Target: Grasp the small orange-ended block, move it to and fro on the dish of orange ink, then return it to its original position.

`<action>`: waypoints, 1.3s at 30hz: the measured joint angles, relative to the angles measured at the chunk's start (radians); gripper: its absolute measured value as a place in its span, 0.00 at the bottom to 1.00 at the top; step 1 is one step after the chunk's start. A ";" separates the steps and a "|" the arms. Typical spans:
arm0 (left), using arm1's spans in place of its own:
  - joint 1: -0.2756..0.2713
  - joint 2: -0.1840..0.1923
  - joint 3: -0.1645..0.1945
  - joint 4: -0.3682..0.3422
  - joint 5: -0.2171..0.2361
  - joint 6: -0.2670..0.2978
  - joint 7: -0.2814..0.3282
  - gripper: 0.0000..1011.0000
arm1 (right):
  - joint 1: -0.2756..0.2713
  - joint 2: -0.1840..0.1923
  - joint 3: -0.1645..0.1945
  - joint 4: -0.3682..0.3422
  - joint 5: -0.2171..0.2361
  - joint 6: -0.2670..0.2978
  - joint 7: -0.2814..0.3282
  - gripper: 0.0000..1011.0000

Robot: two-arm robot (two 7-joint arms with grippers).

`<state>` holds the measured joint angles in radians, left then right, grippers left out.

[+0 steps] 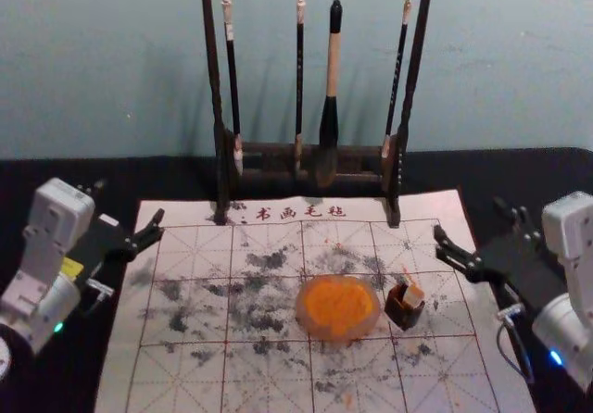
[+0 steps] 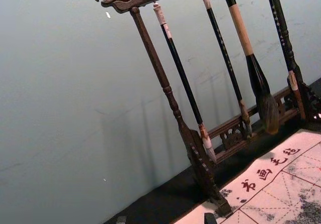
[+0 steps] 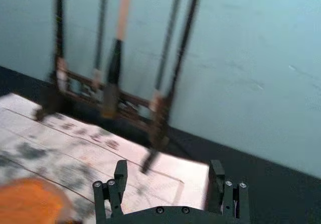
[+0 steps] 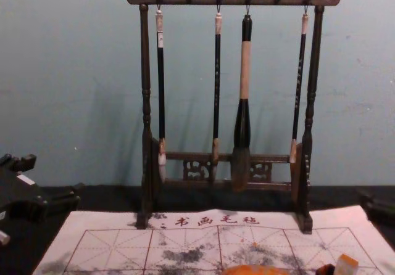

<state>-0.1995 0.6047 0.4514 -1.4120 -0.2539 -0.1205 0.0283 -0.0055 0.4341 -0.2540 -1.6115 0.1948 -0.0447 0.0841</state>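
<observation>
The small block (image 1: 413, 294) stands tilted in a dark square holder (image 1: 404, 314), right of the dish of orange ink (image 1: 300, 309). An orange upper end shows on the block (image 4: 345, 265) in the chest view. My right gripper (image 1: 468, 217) is open, beyond the block and to its right, touching nothing; in the right wrist view the gripper (image 3: 168, 169) has nothing between its fingers. My left gripper (image 1: 130, 202) stays parked open over the mat's far left corner, also at the lower edge of the left wrist view as a gripper (image 2: 165, 219).
A dark wooden rack (image 1: 310, 150) with several hanging brushes stands at the mat's far edge. The ink-stained calligraphy mat (image 1: 190, 376) lies under the dish and holder. A wall (image 1: 111, 61) rises behind the black table (image 1: 185, 177).
</observation>
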 joint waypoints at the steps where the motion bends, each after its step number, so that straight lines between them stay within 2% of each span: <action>1: 0.000 0.000 0.000 0.000 0.000 0.000 0.000 0.99 | -0.005 -0.007 0.003 0.008 -0.010 -0.004 -0.015 0.99; 6: 0.000 0.000 0.000 0.000 0.000 0.000 0.000 0.99 | -0.031 -0.043 0.012 0.062 -0.079 -0.029 -0.096 0.99; 10: 0.000 0.000 0.000 0.000 0.000 0.000 0.000 0.99 | -0.038 -0.068 0.021 0.099 -0.107 -0.029 -0.128 0.99; 15: 0.000 0.000 0.000 0.000 0.000 0.000 0.000 0.99 | -0.034 -0.085 0.029 0.123 -0.114 -0.019 -0.135 0.99; 39: 0.000 0.000 0.000 0.000 0.000 0.000 0.000 0.99 | -0.036 -0.079 0.026 0.114 -0.114 -0.021 -0.134 0.99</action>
<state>-0.1995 0.6047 0.4514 -1.4120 -0.2539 -0.1205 0.0283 -0.0414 0.3555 -0.2283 -1.4977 0.0812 -0.0660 -0.0500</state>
